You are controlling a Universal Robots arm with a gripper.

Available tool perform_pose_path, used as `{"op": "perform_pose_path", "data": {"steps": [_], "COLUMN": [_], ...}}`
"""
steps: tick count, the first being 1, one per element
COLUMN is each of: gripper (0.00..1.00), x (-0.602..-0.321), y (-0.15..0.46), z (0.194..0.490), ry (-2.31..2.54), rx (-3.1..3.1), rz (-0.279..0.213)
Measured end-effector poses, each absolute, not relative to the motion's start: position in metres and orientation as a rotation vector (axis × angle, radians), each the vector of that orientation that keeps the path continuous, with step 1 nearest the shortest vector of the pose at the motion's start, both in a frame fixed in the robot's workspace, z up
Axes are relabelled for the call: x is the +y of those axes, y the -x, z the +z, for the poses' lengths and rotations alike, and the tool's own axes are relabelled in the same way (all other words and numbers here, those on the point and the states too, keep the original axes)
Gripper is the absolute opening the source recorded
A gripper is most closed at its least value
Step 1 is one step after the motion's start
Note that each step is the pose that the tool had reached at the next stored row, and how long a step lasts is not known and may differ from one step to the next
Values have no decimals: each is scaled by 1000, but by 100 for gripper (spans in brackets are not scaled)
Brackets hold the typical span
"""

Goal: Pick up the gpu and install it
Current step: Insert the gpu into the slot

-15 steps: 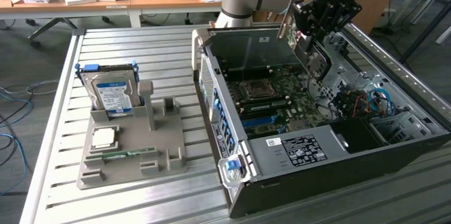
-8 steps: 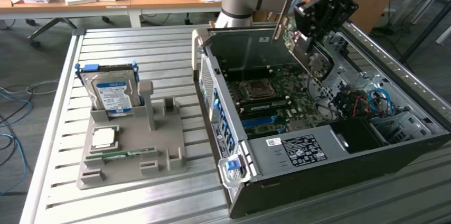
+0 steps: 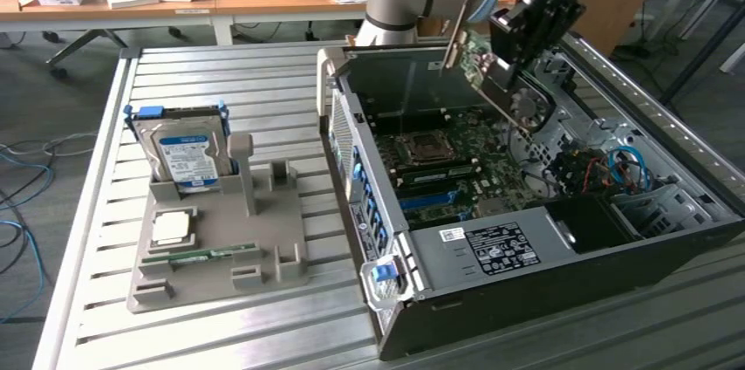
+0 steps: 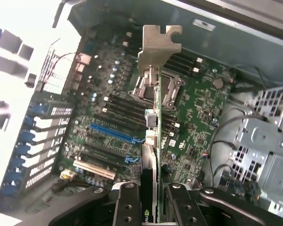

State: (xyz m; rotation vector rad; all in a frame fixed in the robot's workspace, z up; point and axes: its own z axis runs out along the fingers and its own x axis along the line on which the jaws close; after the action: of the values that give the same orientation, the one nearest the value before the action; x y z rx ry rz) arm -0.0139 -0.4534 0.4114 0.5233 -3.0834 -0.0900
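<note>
I hold the gripper (image 4: 150,200) clamped on the gpu (image 4: 153,122) above the motherboard (image 4: 198,108), mid-install, which I judge calls for squaring its edge to a slot.

held end of gpu (image 4: 155,101) behind claw (image 4: 153,190)

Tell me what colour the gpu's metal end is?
Silver-grey; the gpu's bracket shows best in the wrist view.
</note>
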Motion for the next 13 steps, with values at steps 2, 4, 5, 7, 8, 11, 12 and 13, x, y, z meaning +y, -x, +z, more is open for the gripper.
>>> {"op": "perform_pose_path", "data": {"steps": [2,4,5,7,8,11,12,13], "gripper": [26,26,26,26,26,26,26,26], "x": [-453,-453,-453,-453,-453,-453,-453,-453], "y": [14,14,14,14,14,14,14,14], "z": [411,411,411,411,410,410,410,410], "ry": [-579,-633,-663,-718,-745,-826,-855,-882], "rx": [-3072,-3061,-3054,-3040,-3033,-3011,-3002,-2994], "rz": [-90,-89,-89,-88,-88,-87,-87,-87]}}
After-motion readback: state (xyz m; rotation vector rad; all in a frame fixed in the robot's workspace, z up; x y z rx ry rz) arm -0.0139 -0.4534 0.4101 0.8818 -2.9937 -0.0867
